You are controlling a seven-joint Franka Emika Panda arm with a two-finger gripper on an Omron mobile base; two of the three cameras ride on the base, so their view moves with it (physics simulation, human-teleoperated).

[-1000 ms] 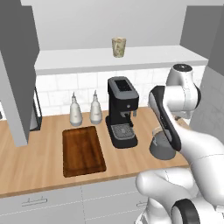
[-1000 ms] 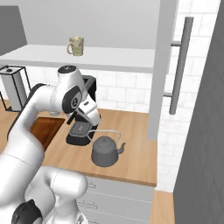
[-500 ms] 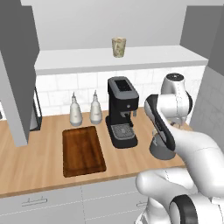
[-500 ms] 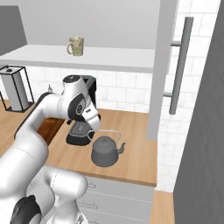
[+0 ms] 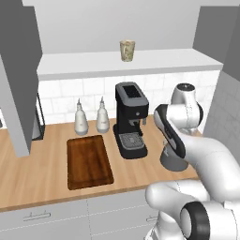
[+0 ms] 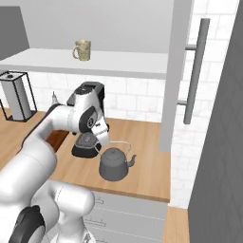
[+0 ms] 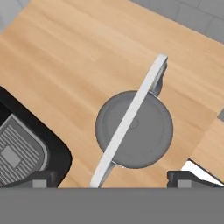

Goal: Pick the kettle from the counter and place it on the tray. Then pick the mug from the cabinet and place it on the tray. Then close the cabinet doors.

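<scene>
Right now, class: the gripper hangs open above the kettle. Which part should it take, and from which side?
Best guess: the arched handle, taken from straight above. It stands upright over the lid of the kettle as a thin bar, while the rounded body looks too wide to pinch. The open gripper should straddle the bar across its thin side, near the top of the arch.

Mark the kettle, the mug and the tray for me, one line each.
kettle [image 6: 113, 165]: right base view, on its rounded dark grey body.
mug [image 5: 127, 50]: left base view, on the cup's side wall, up on the cabinet shelf.
tray [image 5: 89, 161]: left base view, on the bare middle of the brown board.
</scene>
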